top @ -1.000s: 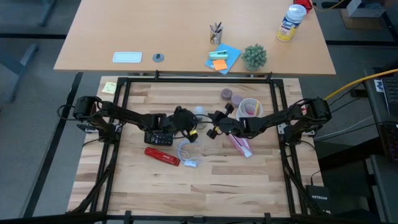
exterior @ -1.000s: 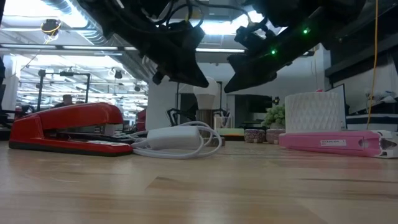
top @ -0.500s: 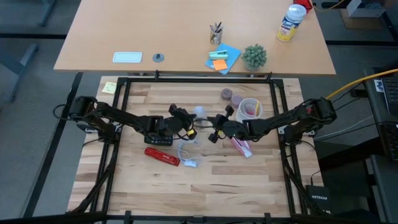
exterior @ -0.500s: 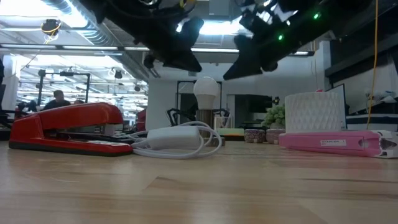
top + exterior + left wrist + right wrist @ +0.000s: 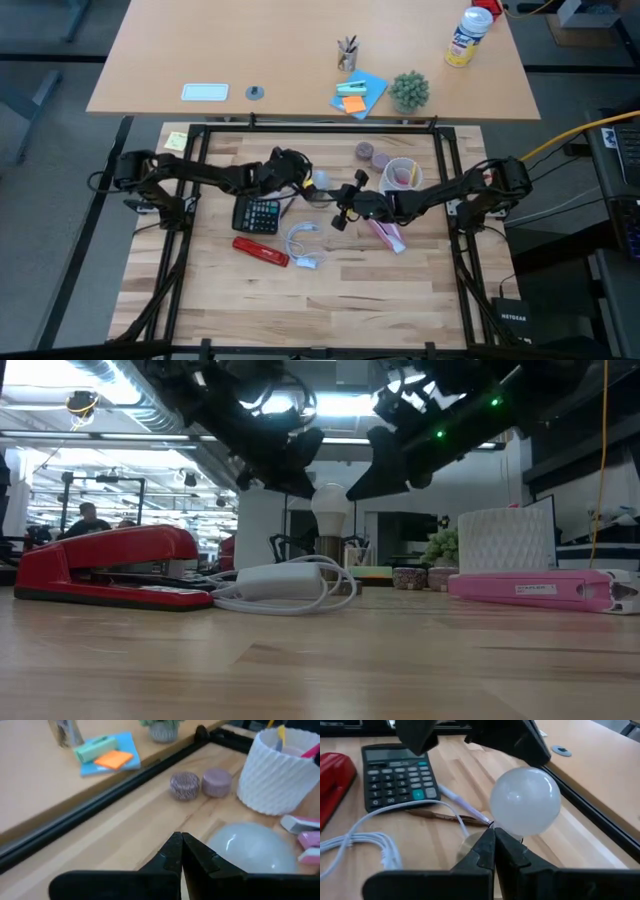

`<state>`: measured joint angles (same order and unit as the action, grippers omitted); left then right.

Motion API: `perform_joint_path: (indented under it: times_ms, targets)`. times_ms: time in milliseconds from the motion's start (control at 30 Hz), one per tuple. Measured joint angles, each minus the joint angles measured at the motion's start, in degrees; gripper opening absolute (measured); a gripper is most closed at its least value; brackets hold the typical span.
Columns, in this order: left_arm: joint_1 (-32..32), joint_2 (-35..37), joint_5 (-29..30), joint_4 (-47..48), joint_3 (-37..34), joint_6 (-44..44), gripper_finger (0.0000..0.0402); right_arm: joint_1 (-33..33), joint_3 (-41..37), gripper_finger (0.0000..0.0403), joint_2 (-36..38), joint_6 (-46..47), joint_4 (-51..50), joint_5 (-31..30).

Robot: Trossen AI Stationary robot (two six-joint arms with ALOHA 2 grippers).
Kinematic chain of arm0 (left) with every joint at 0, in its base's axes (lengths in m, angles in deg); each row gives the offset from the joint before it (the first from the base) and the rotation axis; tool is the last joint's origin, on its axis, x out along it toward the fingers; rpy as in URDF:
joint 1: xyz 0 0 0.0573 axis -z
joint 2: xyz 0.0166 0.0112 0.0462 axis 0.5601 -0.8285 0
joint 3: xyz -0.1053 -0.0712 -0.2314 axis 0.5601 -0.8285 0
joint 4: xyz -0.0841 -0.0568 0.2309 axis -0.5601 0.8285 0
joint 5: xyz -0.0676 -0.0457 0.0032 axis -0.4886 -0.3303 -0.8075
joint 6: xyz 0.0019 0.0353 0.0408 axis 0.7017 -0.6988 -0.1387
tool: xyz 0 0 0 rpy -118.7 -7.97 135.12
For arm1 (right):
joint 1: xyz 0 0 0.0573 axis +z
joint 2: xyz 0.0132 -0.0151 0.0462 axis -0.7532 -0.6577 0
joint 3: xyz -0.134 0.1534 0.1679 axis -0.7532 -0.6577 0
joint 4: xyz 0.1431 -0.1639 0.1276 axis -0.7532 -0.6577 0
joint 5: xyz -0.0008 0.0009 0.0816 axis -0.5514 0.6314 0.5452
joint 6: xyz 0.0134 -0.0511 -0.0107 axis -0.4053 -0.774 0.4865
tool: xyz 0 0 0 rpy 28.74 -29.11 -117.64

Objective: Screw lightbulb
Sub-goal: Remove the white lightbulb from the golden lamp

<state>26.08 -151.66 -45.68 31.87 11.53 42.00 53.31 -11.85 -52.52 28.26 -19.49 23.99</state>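
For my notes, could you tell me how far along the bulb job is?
The lightbulb already stands upright on its base. Nothing is held: the left pincer and right pincer hover shut on either side of it. Whether it is fully screwed in cannot be seen.

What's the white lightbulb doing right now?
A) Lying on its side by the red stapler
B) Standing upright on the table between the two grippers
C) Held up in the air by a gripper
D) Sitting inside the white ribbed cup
B: the lightbulb stands upright on its base in the low view, with the shut left gripper and right gripper close on either side, neither holding it.
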Motion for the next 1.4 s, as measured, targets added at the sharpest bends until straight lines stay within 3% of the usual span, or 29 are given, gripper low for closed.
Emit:
perform_joint_path:
  times_ms: [300, 533, 933, 1100, 1400]
  targets:
    - [-1.59, -1.02, -7.98, 0.99, 0.0, 0.0, 0.0, -4.22, 0.0, 0.0007, -0.27, -0.07, 0.53, 2.8]
    - [0.43, -1.43, -7.32, 1.35, 0.0, 0.65, 0.0, -5.91, 0.0, 0.0007, -0.25, -0.07, 0.05, 3.79]
    - [2.82, -1.29, -7.24, 3.94, 0.0, 8.34, 0.0, -5.99, -0.04, 0.0007, -0.25, -0.14, -0.16, 0.47]
    - [5.1, -1.78, -12.42, 3.99, -0.02, 8.8, 0.0, -6.36, 0.13, 0.0007, -0.34, -0.13, 0.78, -2.16]
    - [8.33, -1.63, -9.7, 3.87, -0.04, 8.88, 0.0, -6.68, 0.07, 0.0007, -0.1, -1.51, 0.22, -1.17]
